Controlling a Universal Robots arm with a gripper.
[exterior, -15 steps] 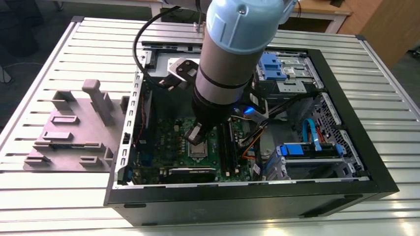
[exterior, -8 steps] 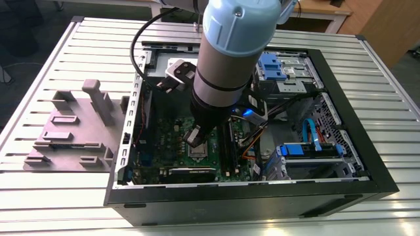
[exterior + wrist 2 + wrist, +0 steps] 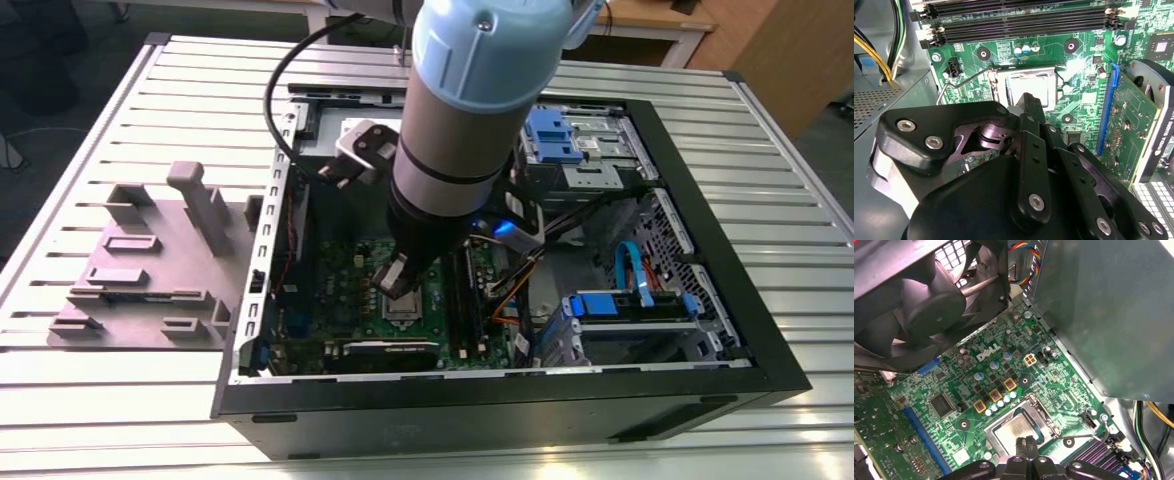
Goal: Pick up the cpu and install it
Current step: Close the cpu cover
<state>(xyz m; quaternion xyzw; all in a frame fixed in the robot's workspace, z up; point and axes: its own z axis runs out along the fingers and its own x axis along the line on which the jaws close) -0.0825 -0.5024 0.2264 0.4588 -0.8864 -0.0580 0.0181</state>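
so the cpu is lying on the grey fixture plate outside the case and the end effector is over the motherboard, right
Not quite. The cpu sits in the socket on the motherboard inside the case, as the first wrist view shows. The end effector is over the motherboard, directly above it.

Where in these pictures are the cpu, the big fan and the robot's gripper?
cpu (image 3: 1018, 429), first wrist view: on its silvery metal top, in the socket.
fan (image 3: 929, 310), first wrist view: on its dark round hub.
gripper (image 3: 1025, 442), first wrist view: at its fingertips, just above the cpu.
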